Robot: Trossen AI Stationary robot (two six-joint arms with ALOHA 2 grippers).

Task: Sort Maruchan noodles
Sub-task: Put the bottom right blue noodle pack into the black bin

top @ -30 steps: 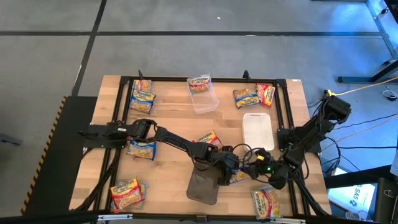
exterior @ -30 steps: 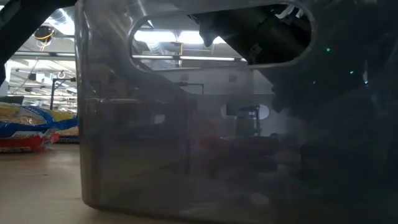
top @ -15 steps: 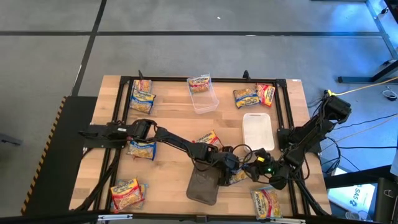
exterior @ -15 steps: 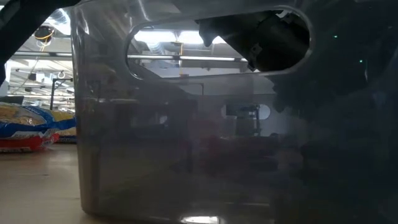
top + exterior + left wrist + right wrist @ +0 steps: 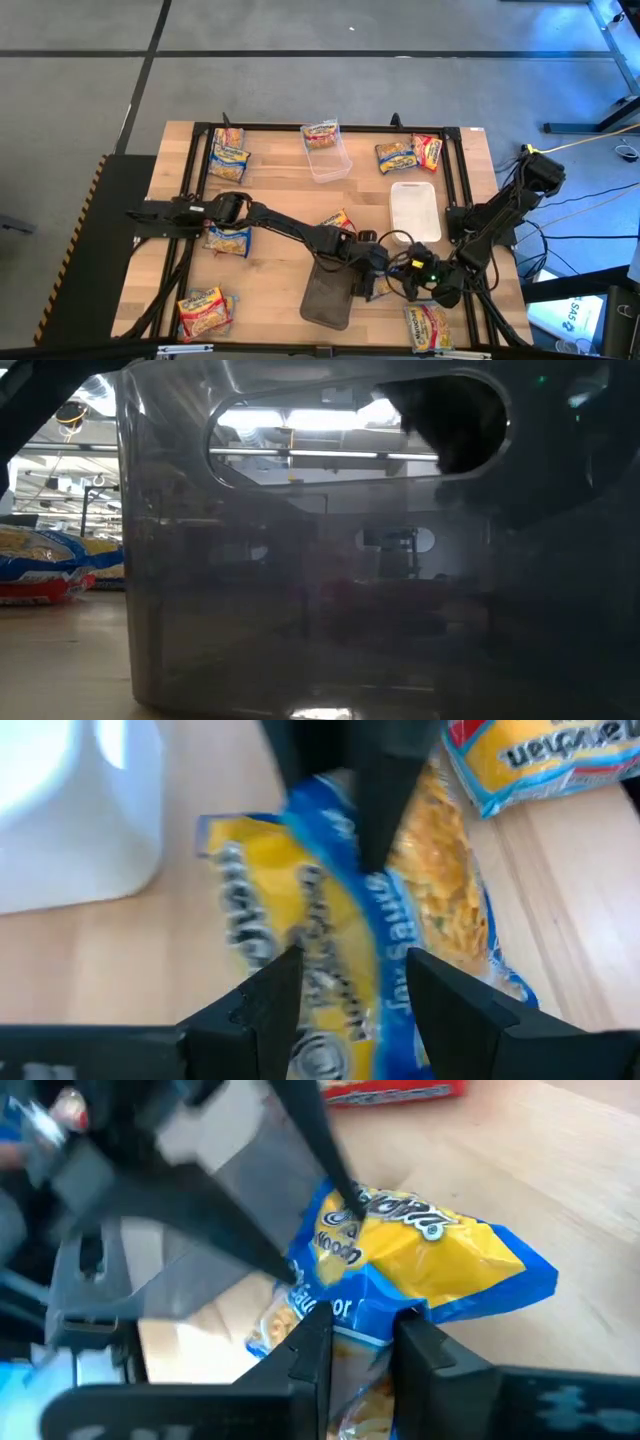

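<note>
**Inspector:** Report the tools first, then work outward.

**Operator:** I had the right tool (image 5: 362, 1342) low over the worktop (image 5: 270, 260), just beside the dark grey tray (image 5: 325, 300). Its fingers had narrowed onto the edge of a blue-banded noodle packet (image 5: 420, 1265); I judged it a pinch on that edge. The left tool (image 5: 345, 985) met the same packet from the opposite side, fingers partly apart, straddling it without a confirmed grip.

**Inspector:** The relation that decided the next move?

**Operator:** The packet lay straight ahead of both tools, between them, its long axis running roughly away from the right tool. The right one had the closer hold, so I judged the lift was its to make. The tray sat on the left arm's side of the packet.

**Inspector:** What could you not make out?

**Operator:** From above, both wrists and cabling covered the packet almost entirely. The low view was blocked by the tray's wall. The other packets (image 5: 228, 152) lay around the worktop, several in touching or overlapping pairs. The white tray (image 5: 413, 208) was empty.
</note>
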